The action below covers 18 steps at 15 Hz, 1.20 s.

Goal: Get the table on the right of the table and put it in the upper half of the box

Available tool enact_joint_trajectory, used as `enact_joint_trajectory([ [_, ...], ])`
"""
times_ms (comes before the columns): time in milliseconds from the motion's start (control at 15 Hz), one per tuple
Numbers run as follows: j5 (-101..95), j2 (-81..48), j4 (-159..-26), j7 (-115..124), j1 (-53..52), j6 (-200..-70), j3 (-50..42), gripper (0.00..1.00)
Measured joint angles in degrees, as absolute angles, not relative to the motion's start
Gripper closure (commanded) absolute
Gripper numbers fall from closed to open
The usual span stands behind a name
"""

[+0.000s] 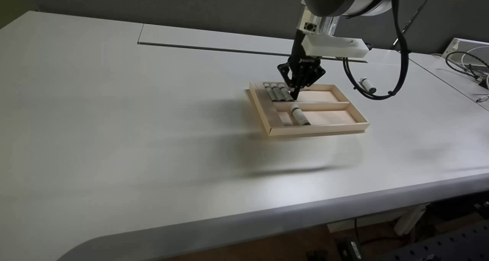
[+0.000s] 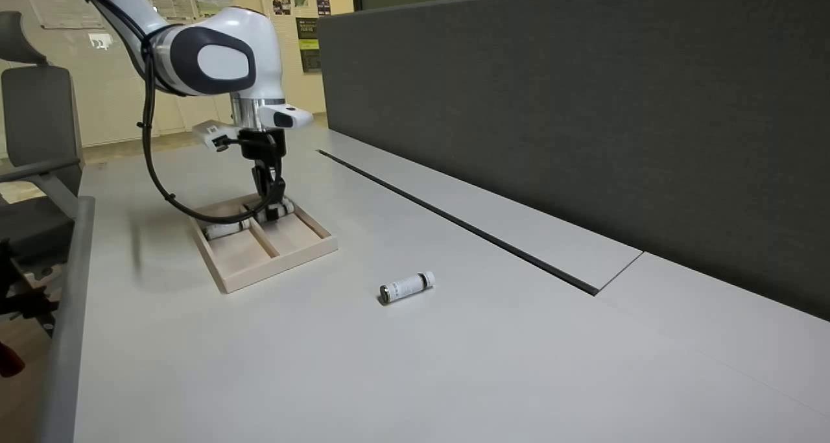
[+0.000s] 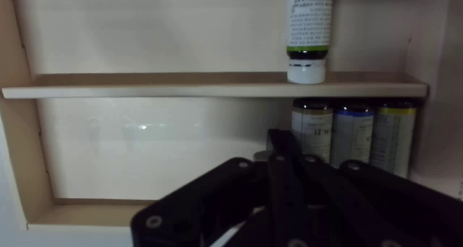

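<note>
- Bottle (image 2: 407, 288), white-capped, on its side on the tabletop (image 2: 486, 365), well apart from the wooden box (image 1: 317, 130).
- In the box's far compartment (image 1: 321, 96), in an exterior view: three bottles (image 1: 277, 92) side by side.
- In the near compartment (image 1: 334, 117): fourth bottle (image 1: 300, 115), cap against the divider (image 1: 324, 106).
- Labels (image 3: 310, 17) banded green, brown, blue, yellow; small print too blurred to read.
- Claw (image 1: 295, 95) closed, beside the three bottles.

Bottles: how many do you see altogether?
5: three bottles side by side in one compartment of the box, a single bottle in the other, a loose bottle on the table outside. The end effector might hide more.
</note>
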<state>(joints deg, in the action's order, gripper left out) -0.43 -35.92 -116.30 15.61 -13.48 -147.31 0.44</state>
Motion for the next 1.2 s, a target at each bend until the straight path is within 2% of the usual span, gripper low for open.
enact_joint_trajectory([
  [733,-1.8,-32.9,-116.0,15.6,-13.4,-147.6,-1.2,1.0],
  [800,-2.7,-31.9,-116.0,15.6,-13.5,-147.6,-1.8,0.74],
  [867,-3.5,-30.8,-116.0,15.7,-13.6,-147.3,-2.3,0.73],
  [1200,-6.1,-25.4,-116.0,15.7,-13.5,-143.1,-3.5,0.41],
])
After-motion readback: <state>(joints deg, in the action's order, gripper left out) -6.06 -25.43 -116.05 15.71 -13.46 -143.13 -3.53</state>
